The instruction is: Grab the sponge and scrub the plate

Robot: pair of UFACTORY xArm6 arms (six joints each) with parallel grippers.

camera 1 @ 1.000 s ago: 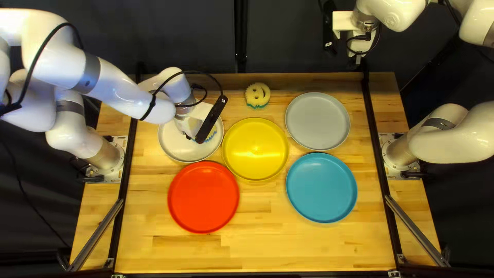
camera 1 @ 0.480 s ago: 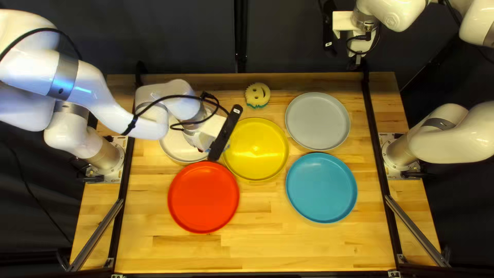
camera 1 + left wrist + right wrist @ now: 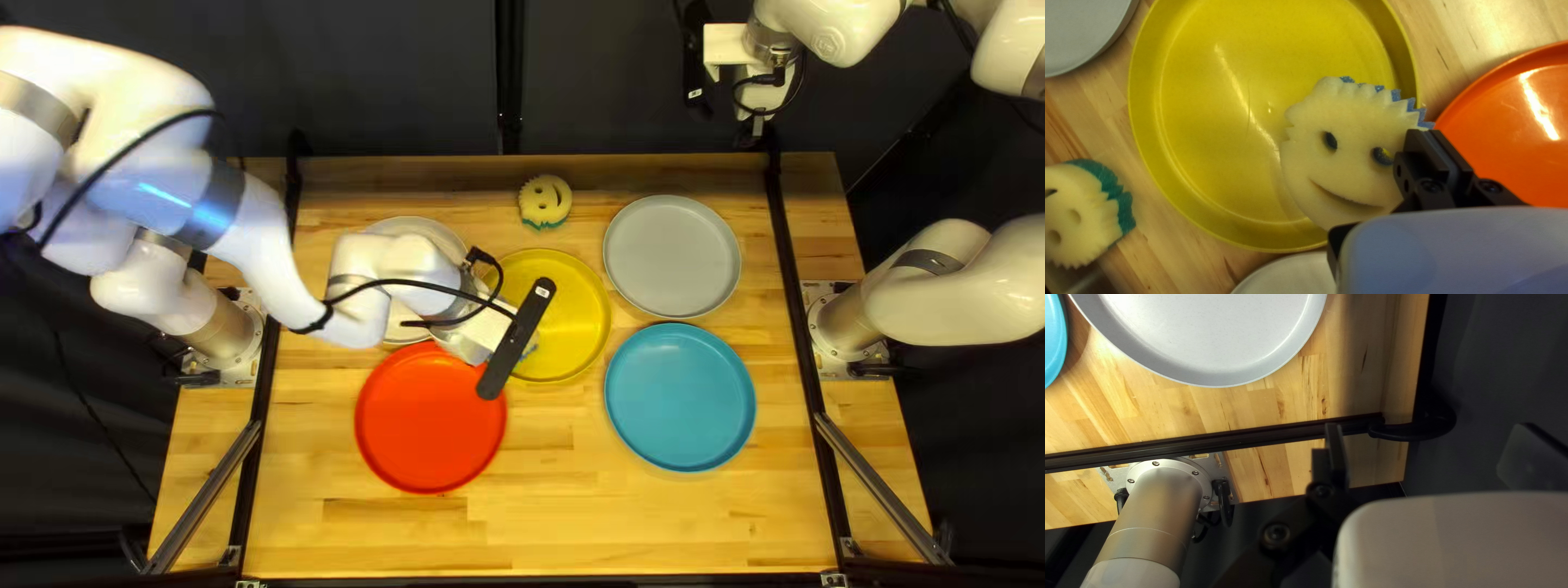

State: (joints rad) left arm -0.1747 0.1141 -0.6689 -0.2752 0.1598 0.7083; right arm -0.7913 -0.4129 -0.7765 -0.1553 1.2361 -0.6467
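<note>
My left gripper is over the gap between the red and yellow plates, its fingertips hidden in the top left view. In the left wrist view my left gripper is shut on a smiling cream sponge with a blue back. That sponge overlaps the yellow plate; whether they touch I cannot tell. A blue bit of the sponge shows over the yellow plate. My right gripper hangs beyond the table's far edge; in the right wrist view my right gripper is open, holding nothing.
A second smiling sponge, green-backed, lies near the far edge. Around the yellow plate are a red plate, a blue plate, a grey plate and a white plate partly under my left arm.
From over the white plate, my left gripper has moved right and toward the near edge with the blue-backed sponge, reaching the yellow plate. My right arm has stayed still.
</note>
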